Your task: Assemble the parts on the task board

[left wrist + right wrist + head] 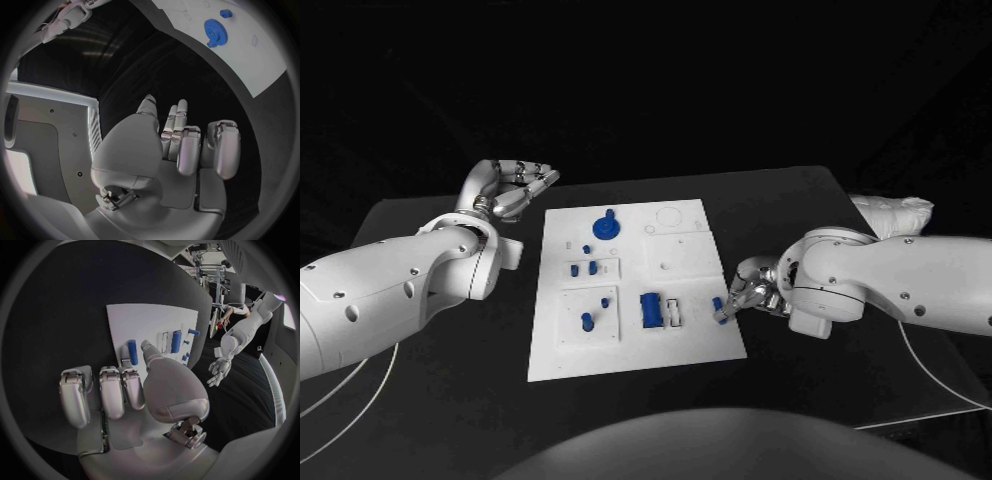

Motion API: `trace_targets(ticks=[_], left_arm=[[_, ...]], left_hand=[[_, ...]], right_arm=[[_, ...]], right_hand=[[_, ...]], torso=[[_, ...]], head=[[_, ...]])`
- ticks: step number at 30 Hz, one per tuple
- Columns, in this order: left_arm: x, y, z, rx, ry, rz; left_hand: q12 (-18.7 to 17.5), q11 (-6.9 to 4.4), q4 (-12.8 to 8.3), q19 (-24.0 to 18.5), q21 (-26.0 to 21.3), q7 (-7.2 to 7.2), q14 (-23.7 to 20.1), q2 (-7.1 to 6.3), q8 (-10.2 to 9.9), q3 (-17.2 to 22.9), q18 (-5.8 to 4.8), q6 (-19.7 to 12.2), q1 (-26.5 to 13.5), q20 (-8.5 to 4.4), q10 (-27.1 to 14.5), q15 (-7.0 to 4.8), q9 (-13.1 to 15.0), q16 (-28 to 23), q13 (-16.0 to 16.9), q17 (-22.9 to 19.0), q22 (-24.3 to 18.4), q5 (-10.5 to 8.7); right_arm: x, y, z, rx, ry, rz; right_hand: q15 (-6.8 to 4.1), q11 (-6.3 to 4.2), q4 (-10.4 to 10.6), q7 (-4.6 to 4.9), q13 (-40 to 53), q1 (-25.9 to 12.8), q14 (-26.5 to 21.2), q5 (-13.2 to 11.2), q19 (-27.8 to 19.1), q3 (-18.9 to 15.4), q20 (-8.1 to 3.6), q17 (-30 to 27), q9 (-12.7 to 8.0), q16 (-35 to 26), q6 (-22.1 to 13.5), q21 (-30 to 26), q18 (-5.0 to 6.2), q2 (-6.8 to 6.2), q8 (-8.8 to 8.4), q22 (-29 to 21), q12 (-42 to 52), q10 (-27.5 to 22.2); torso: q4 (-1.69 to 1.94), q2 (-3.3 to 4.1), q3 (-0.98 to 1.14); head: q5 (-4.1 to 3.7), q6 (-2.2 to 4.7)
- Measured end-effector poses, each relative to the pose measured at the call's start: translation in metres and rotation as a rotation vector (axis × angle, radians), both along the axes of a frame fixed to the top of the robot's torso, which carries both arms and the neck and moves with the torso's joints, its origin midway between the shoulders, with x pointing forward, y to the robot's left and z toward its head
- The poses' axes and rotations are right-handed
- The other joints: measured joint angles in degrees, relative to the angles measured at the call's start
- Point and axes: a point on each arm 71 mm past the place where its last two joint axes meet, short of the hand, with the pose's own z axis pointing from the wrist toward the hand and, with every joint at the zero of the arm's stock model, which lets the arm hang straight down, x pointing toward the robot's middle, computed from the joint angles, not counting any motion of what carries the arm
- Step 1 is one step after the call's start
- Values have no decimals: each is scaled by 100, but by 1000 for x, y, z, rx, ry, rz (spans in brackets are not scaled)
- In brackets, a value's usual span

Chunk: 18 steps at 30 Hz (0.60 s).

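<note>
1. The task board [635, 345] lies in the middle of the black table [430, 215], its long axis running from the near side to the far side, slightly tilted.
2. A small blue peg [720, 309] lies at the board's right edge, its long axis roughly along that edge; in the right wrist view it shows as a short cylinder [132, 351] just beyond the fingertips.
3. The right hand [750, 294] sits at the board's right edge, fingertips at the peg; whether it pinches the peg I cannot tell.
4. A larger blue block [651, 310] stands lengthwise beside a white frame [675, 312] near the board's middle front.
5. A blue gear [606, 226] rests at the far left part of the board.
6. The left hand [512, 187] hangs off the board's far left corner, fingers loosely curled, holding nothing, over bare table.
7. Open table lies left of the board and in front of it.
</note>
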Motion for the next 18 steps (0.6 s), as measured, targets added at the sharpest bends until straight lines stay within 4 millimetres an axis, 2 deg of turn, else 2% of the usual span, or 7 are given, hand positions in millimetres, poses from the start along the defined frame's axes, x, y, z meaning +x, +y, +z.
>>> trace_targets(ticks=[2, 8, 10, 14, 18], left_arm=[[0, 0, 0, 0, 0, -1], [0, 0, 0, 0, 1, -1], [0, 0, 0, 0, 1, -1], [0, 1, 0, 0, 1, -1], [0, 0, 0, 0, 2, -2]], left_hand=[[0, 0, 0, 0, 0, 0, 0, 0, 0, 0, 0, 0, 0, 0, 0, 0, 0, 0, 0, 0, 0, 0], [0, 0, 0, 0, 0, 0, 0, 0, 0, 0, -1, 0, 0, 0, 0, 0, 0, 0, 0, 0, 0, 0], [0, 0, 0, 0, 0, 0, 0, 0, 0, 0, 0, 0, 0, 0, 0, 0, -1, 0, 0, 0, 0, 0], [0, 0, 0, 0, 0, 0, 0, 0, 0, 0, 0, 0, 0, 0, 0, 0, -1, 0, 0, 0, 0, 0], [0, 0, 0, 0, 0, 0, 0, 0, 0, 0, 0, 0, 0, 0, 0, 0, -1, 0, 0, 0, 0, 0]], right_arm=[[1, 2, 0, -1, -4, 4], [2, 8, 0, -11, -27, 26], [3, 9, 0, -16, -36, 35], [3, 11, 0, -32, -55, 54], [4, 12, 0, -56, -82, 79]], right_hand=[[0, 0, 0, -17, 0, 0, 0, 0, 0, 0, 0, 0, 19, 0, -24, 0, 0, 0, 21, 0, 0, 0], [0, 0, -9, 29, 5, -4, 0, -26, 0, 9, 0, -1, 131, 0, -255, 0, 0, 2, 121, -1, 0, 0], [0, 0, -21, 35, 5, -49, 0, -26, 0, 44, 0, -1, 212, 0, -348, 0, 0, 7, 224, -1, 0, 0], [0, 0, -47, 28, 4, -134, 0, -49, 0, 98, 0, -1, 470, 0, -519, 0, 0, -4, 534, -1, 0, 0], [0, 0, -54, 26, 4, -157, 0, -68, 0, 104, 0, -1, 599, 0, -546, 0, 0, -27, 688, -1, 0, 0]], torso=[[0, 0, 0], [1, 1, 3], [1, 1, 3], [2, 2, 2], [1, 3, 2]], head=[[-8, 0], [-21, 0], [-22, 0], [-22, 0], [-25, 0]])
